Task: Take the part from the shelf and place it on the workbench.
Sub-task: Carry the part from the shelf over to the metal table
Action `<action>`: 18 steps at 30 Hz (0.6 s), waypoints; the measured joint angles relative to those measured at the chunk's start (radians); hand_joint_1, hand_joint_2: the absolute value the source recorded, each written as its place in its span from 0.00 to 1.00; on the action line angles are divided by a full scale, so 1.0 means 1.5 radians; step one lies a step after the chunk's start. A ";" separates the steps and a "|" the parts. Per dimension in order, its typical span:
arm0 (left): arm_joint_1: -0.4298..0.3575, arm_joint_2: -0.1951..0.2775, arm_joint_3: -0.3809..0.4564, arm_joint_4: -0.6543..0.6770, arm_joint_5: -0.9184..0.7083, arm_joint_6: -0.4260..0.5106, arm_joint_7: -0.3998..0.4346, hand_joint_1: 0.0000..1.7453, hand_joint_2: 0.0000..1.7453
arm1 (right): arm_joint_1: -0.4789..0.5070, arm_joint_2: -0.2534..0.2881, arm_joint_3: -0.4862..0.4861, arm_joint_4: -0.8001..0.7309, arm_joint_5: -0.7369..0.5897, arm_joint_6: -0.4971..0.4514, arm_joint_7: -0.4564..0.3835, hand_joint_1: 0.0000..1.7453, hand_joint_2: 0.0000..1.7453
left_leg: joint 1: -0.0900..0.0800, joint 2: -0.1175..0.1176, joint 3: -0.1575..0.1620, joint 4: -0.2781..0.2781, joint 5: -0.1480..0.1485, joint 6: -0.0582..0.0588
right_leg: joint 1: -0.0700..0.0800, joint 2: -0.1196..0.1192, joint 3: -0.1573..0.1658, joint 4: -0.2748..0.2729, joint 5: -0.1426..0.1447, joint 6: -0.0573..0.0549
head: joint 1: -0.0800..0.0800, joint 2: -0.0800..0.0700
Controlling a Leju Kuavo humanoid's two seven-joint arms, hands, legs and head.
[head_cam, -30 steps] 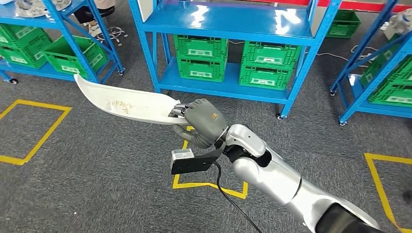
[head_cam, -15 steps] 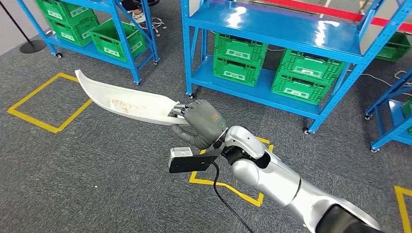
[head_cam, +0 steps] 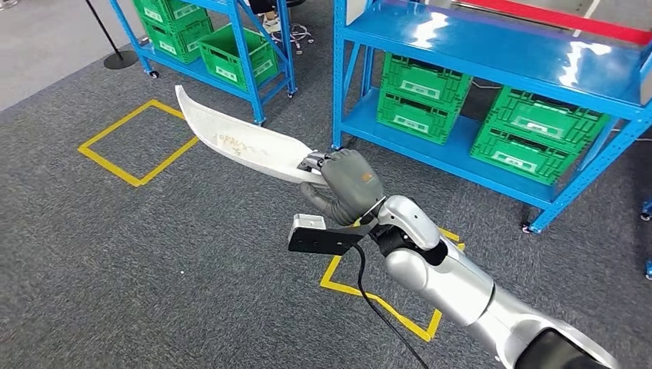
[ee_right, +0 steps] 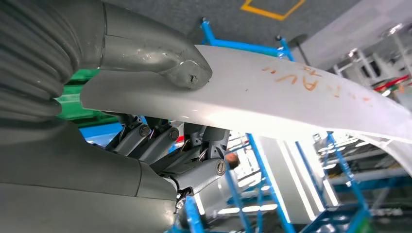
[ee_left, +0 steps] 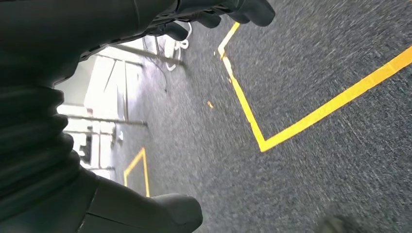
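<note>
Long, curved white part [head_cam: 238,142]: cantilevered over carpet, stiff, apparently light, awkwardly leveraged from one end. Right hand [head_cam: 347,187] gripping that near end, thumb [ee_right: 160,58] underneath. Left hand [ee_left: 145,19]: open, empty.

Grey carpet [head_cam: 154,261], yellow floor tape [head_cam: 131,146], blue shelving [head_cam: 492,54], green crates [head_cam: 423,96].

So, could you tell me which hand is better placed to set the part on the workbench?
Right. The right hand already grips the white part at one end; the left hand hangs toward the carpet, holding nothing.
</note>
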 joint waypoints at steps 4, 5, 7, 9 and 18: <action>0.002 0.003 0.000 0.001 0.004 0.000 -0.005 0.00 1.00 | -0.009 0.016 0.003 0.012 0.009 0.003 0.002 1.00 1.00 | 0.002 0.017 0.019 -0.013 0.019 -0.004 | 0.002 -0.040 0.000 0.001 -0.002 0.001 | -0.001 0.000; 0.002 0.004 0.000 0.001 0.006 0.000 -0.006 0.00 1.00 | -0.013 0.020 0.003 0.014 0.011 0.003 0.003 1.00 1.00 | 0.001 0.033 0.047 -0.062 0.037 -0.002 | 0.003 -0.049 0.000 0.002 -0.003 0.003 | -0.001 0.000; 0.000 0.005 0.000 0.001 0.009 0.000 -0.008 0.00 1.00 | -0.021 0.027 0.003 0.021 0.012 0.004 0.002 1.00 1.00 | -0.002 0.058 0.084 -0.130 0.060 0.007 | 0.006 -0.065 0.001 0.005 -0.007 0.009 | 0.000 0.000; 0.001 0.006 0.000 0.002 0.011 0.000 -0.008 0.00 1.00 | -0.030 0.035 0.003 0.028 0.013 0.005 0.002 1.00 1.00 | -0.004 0.053 0.086 -0.139 0.065 0.018 | 0.009 -0.080 0.003 0.006 -0.009 0.016 | 0.002 0.000; 0.000 0.008 0.014 0.002 0.033 0.000 -0.002 0.00 1.00 | -0.052 0.062 0.008 0.056 0.022 0.034 -0.004 1.00 1.00 | 0.001 -0.027 0.079 -0.141 0.076 0.039 | -0.003 0.012 -0.086 0.190 -0.081 0.033 | 0.010 0.000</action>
